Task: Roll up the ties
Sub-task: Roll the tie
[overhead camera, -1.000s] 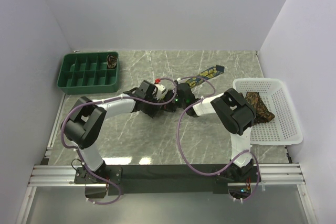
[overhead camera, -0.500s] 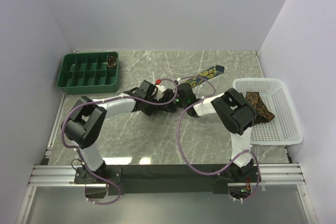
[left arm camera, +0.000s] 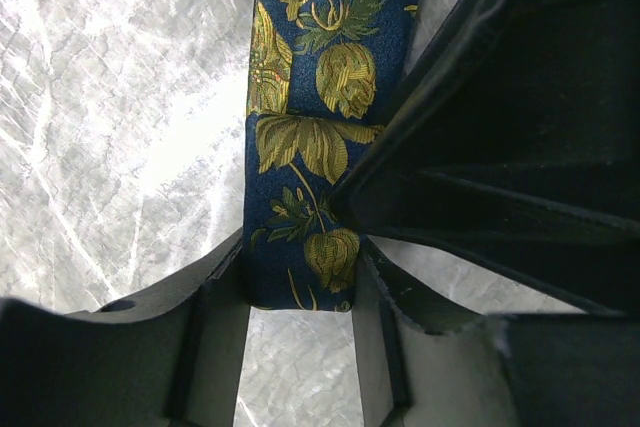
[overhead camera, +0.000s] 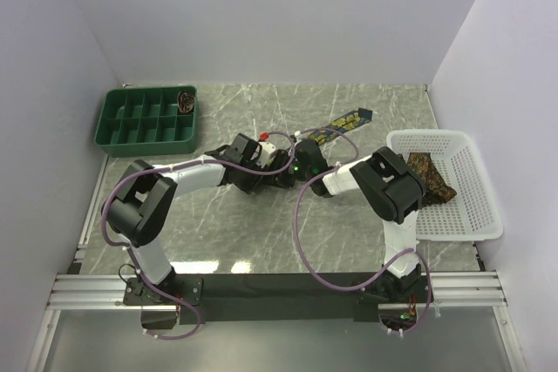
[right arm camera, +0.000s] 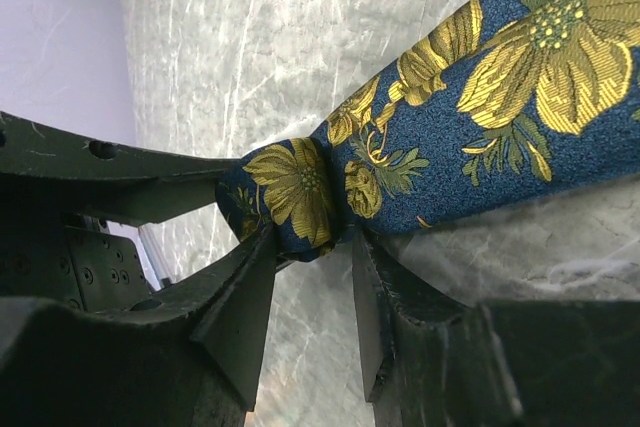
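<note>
The navy tie (overhead camera: 338, 126) with yellow flowers lies on the marble table, its pointed end toward the back right. Its near end is rolled up where my two grippers meet. My left gripper (overhead camera: 281, 172) is opening around the navy tie (left arm camera: 305, 97), which sits between its fingertips (left arm camera: 222, 307) in the left wrist view. My right gripper (overhead camera: 295, 165) is closing on the small roll (right arm camera: 297, 194) of the same tie, and the flat length (right arm camera: 500, 117) runs away up and to the right. A brown tie (overhead camera: 432, 176) lies in the basket.
A white mesh basket (overhead camera: 445, 138) stands at the right. A green compartment tray (overhead camera: 109, 121) stands at the back left, with a rolled brown tie (overhead camera: 186, 100) in its far right compartment. White walls close in the table on three sides.
</note>
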